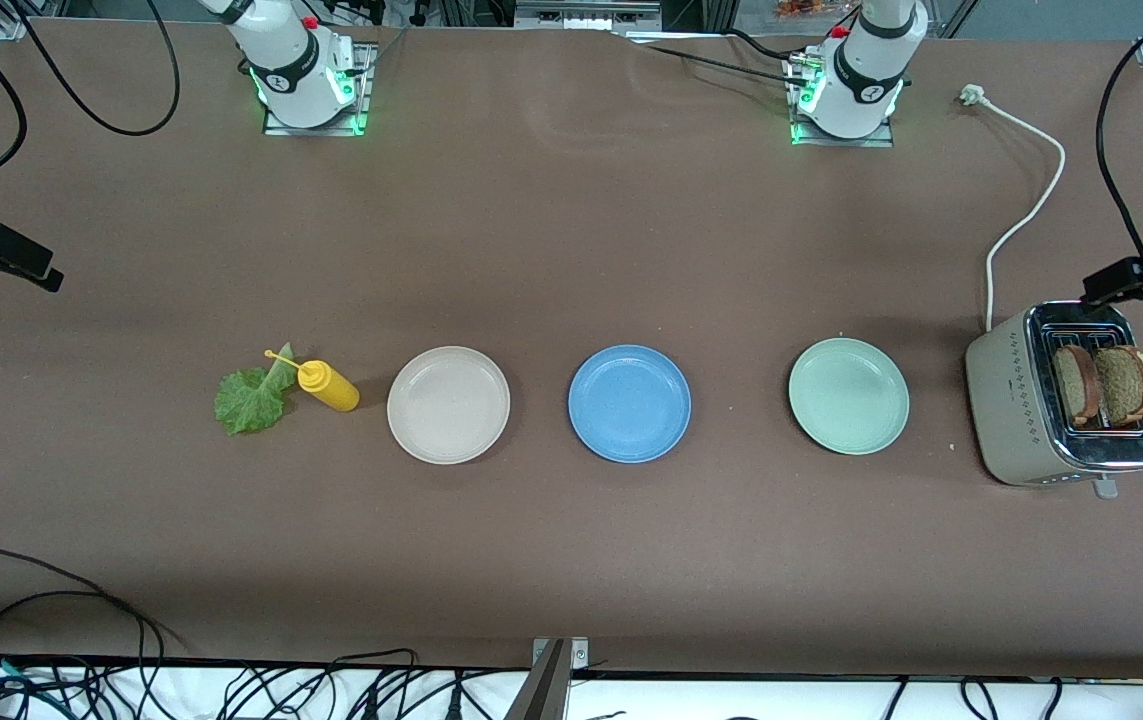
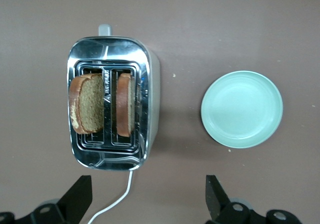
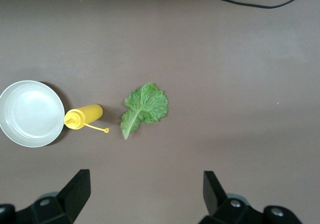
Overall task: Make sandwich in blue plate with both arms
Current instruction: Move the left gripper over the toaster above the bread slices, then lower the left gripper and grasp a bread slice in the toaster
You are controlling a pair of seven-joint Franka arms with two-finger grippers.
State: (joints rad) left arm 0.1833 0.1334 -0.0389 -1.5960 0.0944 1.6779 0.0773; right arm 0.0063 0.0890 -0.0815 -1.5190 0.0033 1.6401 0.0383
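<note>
Between two other plates, the blue plate (image 1: pixel 629 403) is sitting bare; bread slices (image 2: pixel 102 105) are standing in the toaster (image 2: pixel 150 84), lettuce (image 3: pixel 145 106) lying apart. Left gripper (image 2: pixel 147 196) and right gripper (image 3: pixel 146 194) are hanging wide open.

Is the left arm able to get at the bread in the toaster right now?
Probably yes: the open left gripper hangs above the toaster, both bread slices stand up out of the slots, and nothing covers them.
</note>
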